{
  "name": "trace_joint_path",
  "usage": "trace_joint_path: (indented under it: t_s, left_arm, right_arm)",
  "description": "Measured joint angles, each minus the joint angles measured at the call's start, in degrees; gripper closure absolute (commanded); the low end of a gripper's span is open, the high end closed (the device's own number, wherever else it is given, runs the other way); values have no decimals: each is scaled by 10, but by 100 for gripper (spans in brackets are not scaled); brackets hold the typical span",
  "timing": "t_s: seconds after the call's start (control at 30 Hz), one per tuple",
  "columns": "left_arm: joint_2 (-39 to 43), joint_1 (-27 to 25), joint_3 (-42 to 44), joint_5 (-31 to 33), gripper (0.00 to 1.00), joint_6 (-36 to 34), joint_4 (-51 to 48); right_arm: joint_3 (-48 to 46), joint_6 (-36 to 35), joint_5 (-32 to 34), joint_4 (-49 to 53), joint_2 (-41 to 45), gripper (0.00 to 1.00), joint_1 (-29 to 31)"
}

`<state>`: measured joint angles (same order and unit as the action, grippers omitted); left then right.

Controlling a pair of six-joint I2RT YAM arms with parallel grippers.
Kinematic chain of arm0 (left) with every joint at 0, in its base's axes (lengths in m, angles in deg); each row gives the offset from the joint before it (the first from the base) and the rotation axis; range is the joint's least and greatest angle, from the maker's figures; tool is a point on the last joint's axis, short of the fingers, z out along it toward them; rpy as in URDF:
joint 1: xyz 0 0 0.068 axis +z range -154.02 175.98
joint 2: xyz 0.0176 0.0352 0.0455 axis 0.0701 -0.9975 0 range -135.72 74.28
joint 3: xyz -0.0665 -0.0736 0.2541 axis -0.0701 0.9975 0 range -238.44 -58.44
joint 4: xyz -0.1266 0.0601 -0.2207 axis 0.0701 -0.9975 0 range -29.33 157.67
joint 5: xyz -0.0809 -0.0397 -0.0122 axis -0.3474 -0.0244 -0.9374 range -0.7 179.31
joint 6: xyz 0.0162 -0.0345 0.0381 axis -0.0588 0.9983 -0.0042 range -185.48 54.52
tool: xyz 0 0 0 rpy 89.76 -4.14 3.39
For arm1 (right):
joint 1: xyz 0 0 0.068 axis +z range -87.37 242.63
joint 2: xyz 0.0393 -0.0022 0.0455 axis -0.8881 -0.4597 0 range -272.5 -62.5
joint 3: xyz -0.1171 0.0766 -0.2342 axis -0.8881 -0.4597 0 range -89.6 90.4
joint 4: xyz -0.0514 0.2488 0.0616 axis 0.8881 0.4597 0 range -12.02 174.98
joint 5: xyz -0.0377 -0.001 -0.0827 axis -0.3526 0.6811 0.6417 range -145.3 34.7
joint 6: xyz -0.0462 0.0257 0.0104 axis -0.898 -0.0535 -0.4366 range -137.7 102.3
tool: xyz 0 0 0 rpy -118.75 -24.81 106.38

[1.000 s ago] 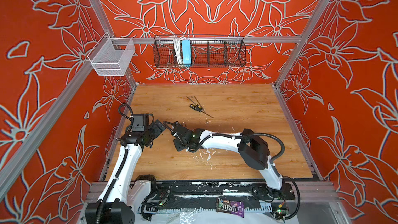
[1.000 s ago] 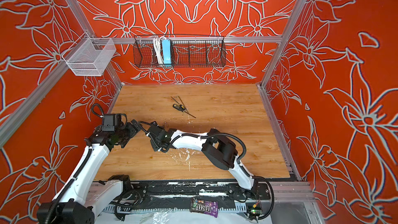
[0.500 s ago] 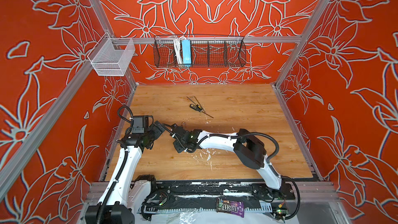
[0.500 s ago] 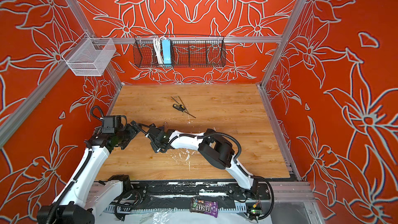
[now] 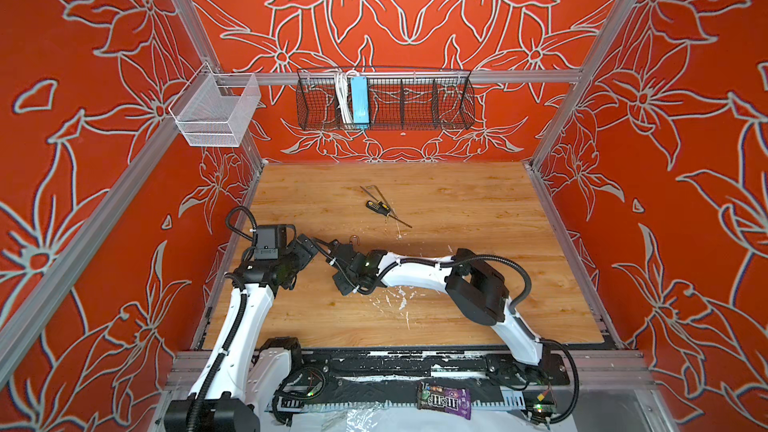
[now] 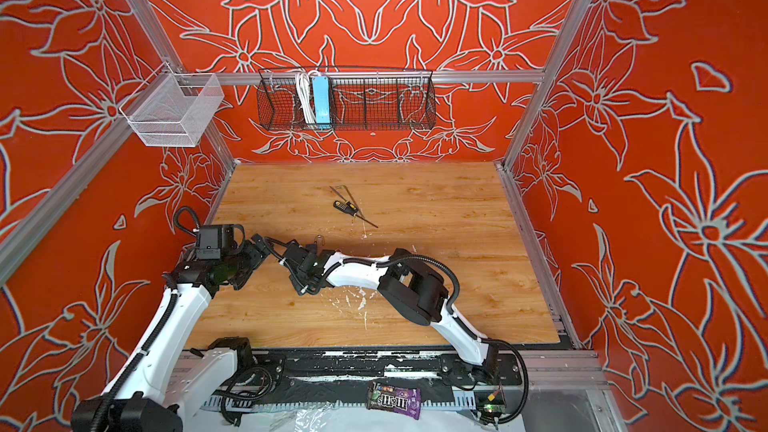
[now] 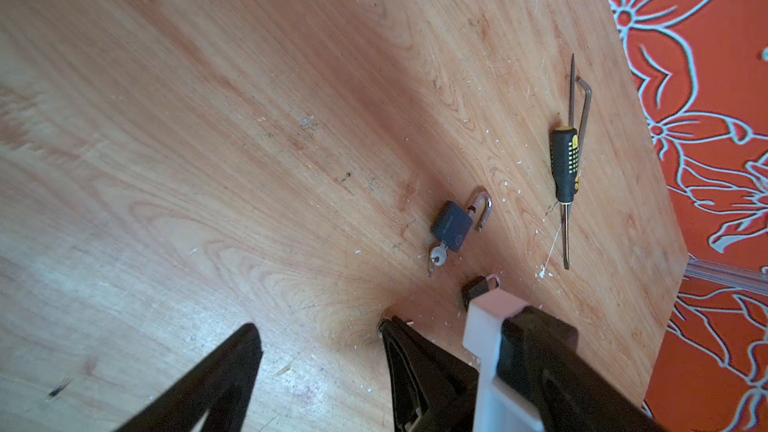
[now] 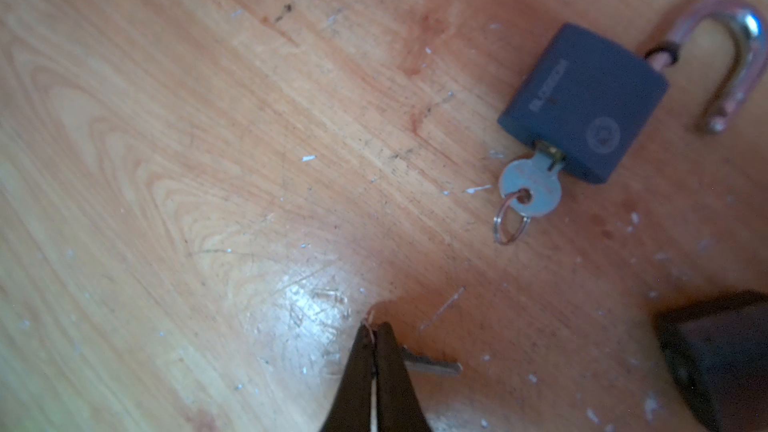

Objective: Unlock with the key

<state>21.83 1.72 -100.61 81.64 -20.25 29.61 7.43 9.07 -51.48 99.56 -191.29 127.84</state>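
Note:
A blue-grey padlock (image 8: 582,101) lies flat on the wooden table (image 8: 166,118), its shackle (image 8: 735,64) swung open. One silver key (image 8: 530,191) with a small ring sits in its keyhole. My right gripper (image 8: 374,336) is shut low over the table, a hand's width from that padlock. The blade of a second key (image 8: 434,366) sticks out sideways from between its fingers. The left wrist view shows the same padlock (image 7: 453,226) ahead of my open, empty left gripper (image 7: 320,332). In a top view the two grippers, left (image 5: 306,246) and right (image 5: 337,252), are close together at the table's left.
A second small dark padlock (image 7: 478,286) is half hidden behind the right arm's white part (image 7: 490,326). A black-and-yellow screwdriver (image 5: 378,207) and an Allen key (image 5: 374,193) lie farther back. Wire baskets (image 5: 384,103) hang on the back wall. A candy bag (image 5: 444,398) lies at the front.
My right gripper has closed from half open onto the key. Both arms have shifted slightly; the left gripper has stayed wide open.

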Motion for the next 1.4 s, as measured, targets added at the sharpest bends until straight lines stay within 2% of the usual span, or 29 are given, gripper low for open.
trace_joint_path:
  t_s: [0.27,0.43,0.73,1.07,1.4]
  left_arm:
    - [0,0,8,-28,2,0,14]
    - [-3,0,7,-71,5,-9,34]
    - [-32,-9,7,-184,8,3,94]
    - [-112,-175,-3,-200,12,37,189]
    - [-160,-307,-25,-161,17,76,280]
  right_arm:
    - [-26,1,3,-3,38,100,-4]
    - [-103,15,-11,-27,145,100,-18]
    - [-202,43,-58,-59,313,100,-84]
    - [-278,52,-78,-37,434,100,-128]
    - [-319,49,-84,-2,520,100,-161]
